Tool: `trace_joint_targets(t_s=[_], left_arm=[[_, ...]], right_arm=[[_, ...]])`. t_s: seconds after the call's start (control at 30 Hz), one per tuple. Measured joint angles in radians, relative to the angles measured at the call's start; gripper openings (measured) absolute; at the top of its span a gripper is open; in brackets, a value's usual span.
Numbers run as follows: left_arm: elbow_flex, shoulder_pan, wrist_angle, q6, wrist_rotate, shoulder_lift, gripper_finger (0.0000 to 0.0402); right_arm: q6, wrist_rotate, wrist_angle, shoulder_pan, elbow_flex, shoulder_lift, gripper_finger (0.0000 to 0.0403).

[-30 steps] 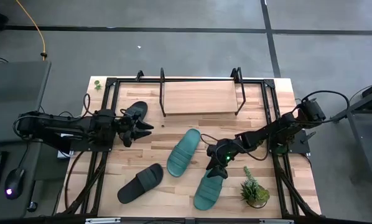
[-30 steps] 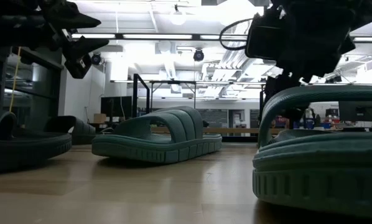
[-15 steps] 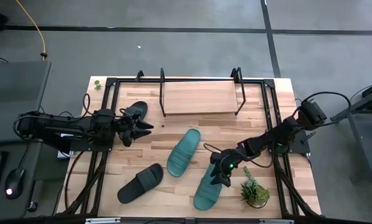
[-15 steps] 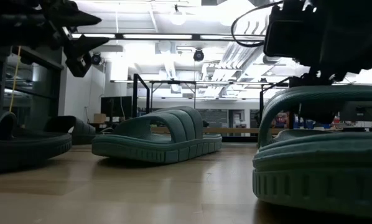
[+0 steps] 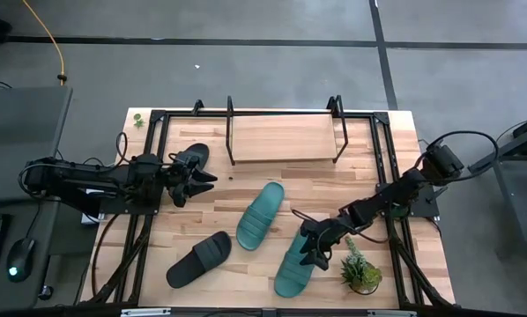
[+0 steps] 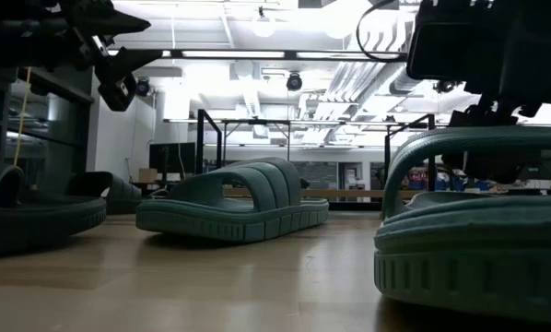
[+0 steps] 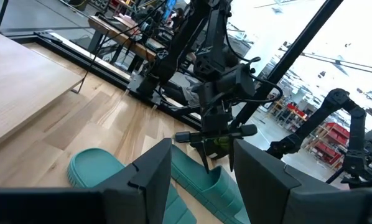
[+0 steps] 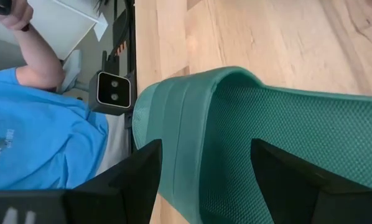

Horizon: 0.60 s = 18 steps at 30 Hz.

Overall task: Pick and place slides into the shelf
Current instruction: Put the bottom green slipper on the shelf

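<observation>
Two teal slides lie on the table: one at the middle (image 5: 260, 214), one nearer the front edge (image 5: 295, 262). One black slide (image 5: 199, 258) lies at the front left, another (image 5: 191, 159) at the far left. The shelf (image 5: 284, 138) stands at the table's far side, its board bare. My right gripper (image 5: 313, 254) hangs open over the near teal slide's strap (image 8: 192, 118), one finger on each side of it, and I see no touch. My left gripper (image 5: 209, 179) is open beside the far black slide, with nothing between its fingers (image 7: 201, 149).
A small potted plant (image 5: 361, 269) stands at the front right, close to my right arm. Black frame tubes (image 5: 154, 158) run along the table's left and right sides. A person in a blue shirt (image 8: 37, 130) is beyond the table's front edge.
My right gripper has swung toward the table's near edge, from beside the middle teal slide to above the near teal slide's strap, staying open. The slides have not moved.
</observation>
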Motion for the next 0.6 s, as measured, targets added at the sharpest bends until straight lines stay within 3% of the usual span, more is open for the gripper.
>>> trace_joint_targets(t_s=[0.3, 0.6], left_arm=[[0.0, 0.0, 0.001, 0.0, 0.0, 0.0, 0.0156], [0.0, 0.0, 0.003, 0.0, -0.008, 0.0, 0.0156]], right_arm=[[0.021, 0.036, 0.007, 0.02, 0.0, 0.013, 0.0235], [0.032, -0.066, 0.071, -0.008, 0.0, 0.101, 0.0235]])
